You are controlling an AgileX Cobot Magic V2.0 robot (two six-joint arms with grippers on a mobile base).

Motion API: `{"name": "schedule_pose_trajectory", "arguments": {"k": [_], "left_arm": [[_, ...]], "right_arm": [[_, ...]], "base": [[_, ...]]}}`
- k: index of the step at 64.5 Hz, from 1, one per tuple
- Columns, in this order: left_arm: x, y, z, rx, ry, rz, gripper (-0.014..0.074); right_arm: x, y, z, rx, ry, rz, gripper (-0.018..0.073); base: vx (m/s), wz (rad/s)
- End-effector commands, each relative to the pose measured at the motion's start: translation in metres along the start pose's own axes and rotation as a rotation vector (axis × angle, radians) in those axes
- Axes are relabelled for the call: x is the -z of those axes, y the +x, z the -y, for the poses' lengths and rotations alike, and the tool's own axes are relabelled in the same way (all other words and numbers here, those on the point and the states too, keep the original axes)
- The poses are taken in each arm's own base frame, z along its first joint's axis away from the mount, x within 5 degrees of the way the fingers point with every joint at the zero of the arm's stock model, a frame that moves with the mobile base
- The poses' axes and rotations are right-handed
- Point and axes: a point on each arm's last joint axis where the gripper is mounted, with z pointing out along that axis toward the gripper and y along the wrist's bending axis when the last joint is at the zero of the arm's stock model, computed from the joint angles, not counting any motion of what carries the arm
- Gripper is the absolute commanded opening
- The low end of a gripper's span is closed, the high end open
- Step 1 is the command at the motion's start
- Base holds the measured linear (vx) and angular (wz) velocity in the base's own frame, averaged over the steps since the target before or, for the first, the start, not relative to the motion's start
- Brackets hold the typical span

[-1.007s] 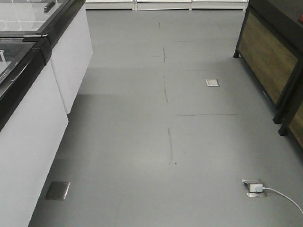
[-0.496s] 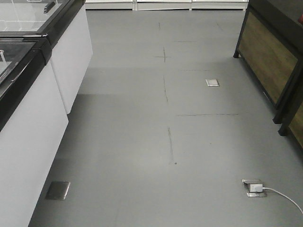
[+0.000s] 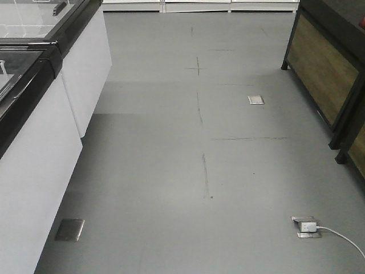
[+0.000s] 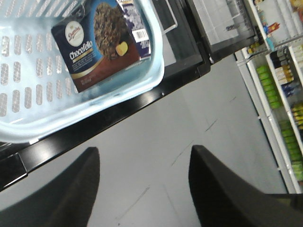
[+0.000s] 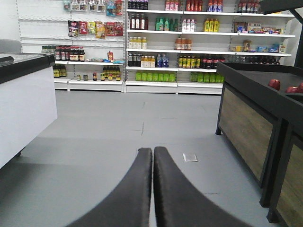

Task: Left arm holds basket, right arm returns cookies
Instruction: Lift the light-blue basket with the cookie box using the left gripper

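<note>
Looking past your left claw (image 4: 144, 153), you see the dark blue and brown cardboard cookie box (image 4: 97, 45) inside the light blue plastic basket with slots (image 4: 28, 99), ahead of the claw and not touching it. The box looks light, stiff and easy to dent, so I think you should grab its long sides. The left claw's fingers are apart and empty. Your right claw (image 5: 153, 153) has its fingers together, holding nothing.

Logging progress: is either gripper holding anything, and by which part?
Nothing is held. The left gripper is open and empty, clear of the basket with the cookies inside. The right gripper is shut on nothing.
</note>
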Motion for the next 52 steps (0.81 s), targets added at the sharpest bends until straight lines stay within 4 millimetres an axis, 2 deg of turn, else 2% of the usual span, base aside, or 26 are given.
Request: {"name": "schedule_pose_trajectory", "arguments": {"k": [1,20,32,43,52], "left_arm": [[0.010,-0.016,0.006,0.028,0.090,0.083,0.0407],[-0.016,-0.046,-0.002,0.116,0.285,0.086,0.0407],[-0.033,-0.065,-0.019,0.164,0.301,0.106,0.0407],[-0.052,-0.075,-0.032,0.188,0.319,0.085,0.0407],[-0.065,-0.081,-0.032,0.188,0.446,0.072,0.0407]], "right_arm": [[0.001,-0.008,0.000,0.006,0.003,0.082,-0.0008],[0.001,-0.007,0.000,0.006,0.003,0.081,-0.0008],[0.001,-0.007,0.000,0.006,0.003,0.081,-0.0008],[0.001,-0.007,0.000,0.006,0.003,0.081,-0.0008],[0.001,-0.007,0.000,0.006,0.003,0.081,-0.0008]], "base": [[0.00,0.00],[0.00,0.00],[0.00,0.00],[0.00,0.00],[0.00,0.00]]}}
